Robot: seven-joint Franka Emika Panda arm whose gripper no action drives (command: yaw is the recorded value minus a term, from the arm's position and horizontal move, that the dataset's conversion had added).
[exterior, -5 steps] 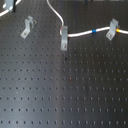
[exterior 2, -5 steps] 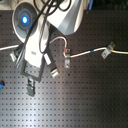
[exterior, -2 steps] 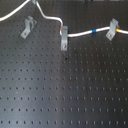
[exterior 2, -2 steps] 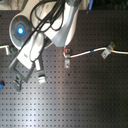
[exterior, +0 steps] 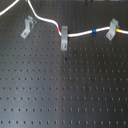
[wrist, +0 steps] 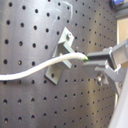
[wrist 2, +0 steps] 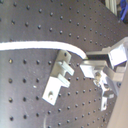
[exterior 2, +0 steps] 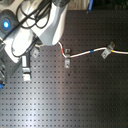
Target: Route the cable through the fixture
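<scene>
We've got the cable [exterior: 80,34] running mostly side to side across the far part of the board [exterior: 65,95] in the first exterior view, long axis roughly horizontal with a gentle sag between supports. It comes in from the first exterior view's upper left, dips through the middle clip [exterior: 64,39] by its red band, then passes a blue band and reaches the right-hand clip [exterior: 112,29] at a yellow band. The left fixture [exterior: 28,27] stands just below the cable's line, and we can't tell if the cable sits in its fork.

In the first wrist view the gripper [wrist: 95,64] is clamped partway along the cable, the cord stretching away from the fingertips across a fixture [wrist: 61,55] that sits right beside them. In the second wrist view the cable [wrist 2: 35,46] arcs over that same fixture [wrist 2: 59,76], touching or just above its forked top; its slanted foot is bolted to the board.

The surface is a black perforated breadboard with a regular hole grid. In the second exterior view the white arm [exterior 2: 35,35] with black hoses covers the upper left.
</scene>
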